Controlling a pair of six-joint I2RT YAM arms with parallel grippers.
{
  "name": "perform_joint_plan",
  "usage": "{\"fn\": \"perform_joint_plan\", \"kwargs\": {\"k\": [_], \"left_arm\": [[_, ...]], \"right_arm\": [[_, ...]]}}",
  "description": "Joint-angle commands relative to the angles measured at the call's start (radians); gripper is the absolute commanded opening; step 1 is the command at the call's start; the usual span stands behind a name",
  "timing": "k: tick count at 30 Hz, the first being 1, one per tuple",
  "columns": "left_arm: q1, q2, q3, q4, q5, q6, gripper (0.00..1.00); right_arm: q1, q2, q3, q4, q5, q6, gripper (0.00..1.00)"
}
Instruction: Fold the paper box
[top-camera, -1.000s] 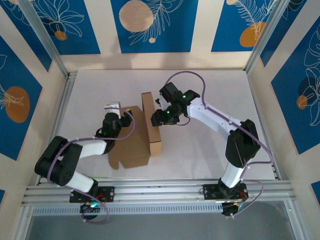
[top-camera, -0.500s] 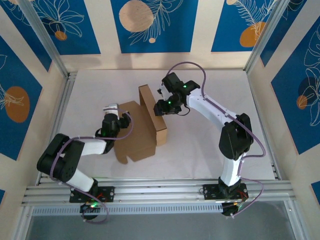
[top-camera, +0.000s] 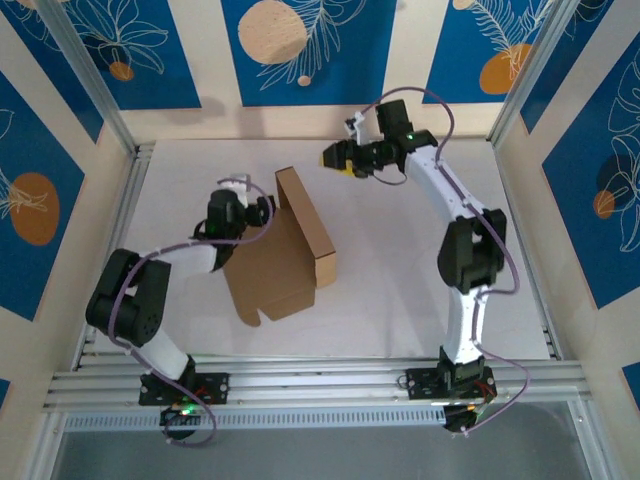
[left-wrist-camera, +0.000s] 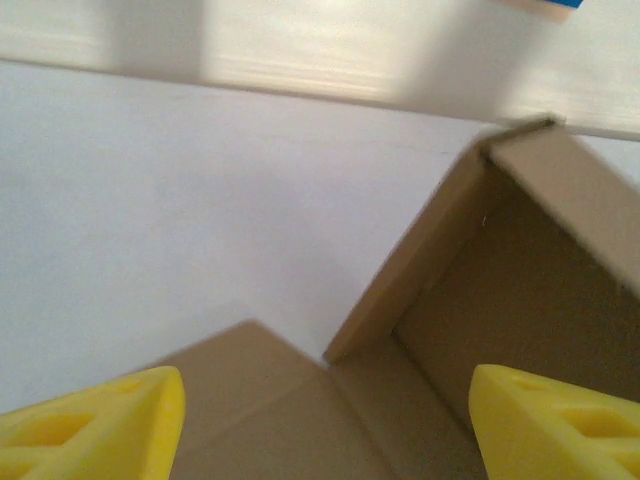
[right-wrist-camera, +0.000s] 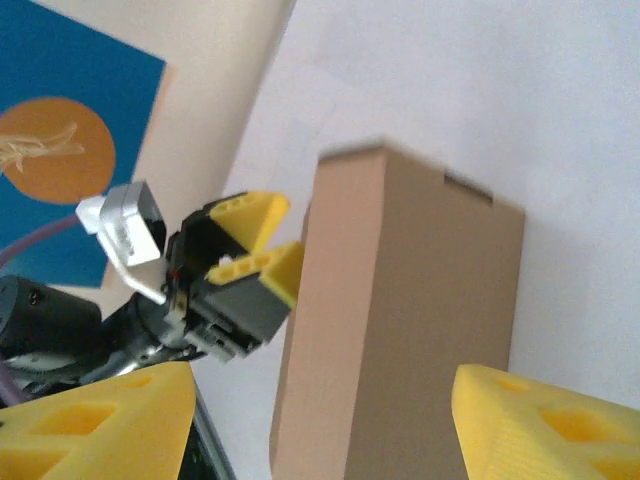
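The paper box (top-camera: 275, 265) is brown cardboard lying left of the table's middle, with one long wall (top-camera: 305, 225) standing up along its right side. My left gripper (top-camera: 262, 208) hovers open at the box's far left corner. Its yellow fingertips (left-wrist-camera: 90, 425) are spread over the flat panel (left-wrist-camera: 300, 410) beside the raised wall (left-wrist-camera: 520, 270). My right gripper (top-camera: 335, 158) is open and off to the right of the box's far end, touching nothing. In the right wrist view its gripper (right-wrist-camera: 325, 430) looks down on the box (right-wrist-camera: 420, 320) and on the left gripper (right-wrist-camera: 262, 240).
The white tabletop (top-camera: 400, 290) is bounded by an aluminium rail (top-camera: 120, 230) on the left, a beige and blue back wall (top-camera: 300, 110) and a frame rail (top-camera: 320, 380) at the near edge. The right arm's elbow (top-camera: 470, 250) stands right of the box.
My right gripper has come off the box's raised wall, opened wider and moved back and up. The box has turned slightly, and my left gripper has moved toward the box's far corner.
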Motion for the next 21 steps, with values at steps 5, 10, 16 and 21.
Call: {"fn": "perform_joint_plan", "kwargs": {"k": [5,10,16,21], "left_arm": [[0.067,0.189,0.281,-0.393,0.249,-0.025,0.75],[0.07,0.274,0.364,-0.4,0.316,-0.093,0.68],[0.049,0.299,0.349,-0.297,0.39,-0.114,0.67],[0.002,0.268,0.329,-0.25,0.408,-0.043,0.63]], "right_arm": [[-0.001,0.37,0.321,-0.104,-0.16,0.238,0.63],[0.007,0.515,0.456,-0.038,-0.257,0.338,0.59],[0.022,0.613,0.516,0.061,-0.367,0.427,0.6],[0.047,0.658,0.551,0.092,-0.46,0.439,0.6]]}}
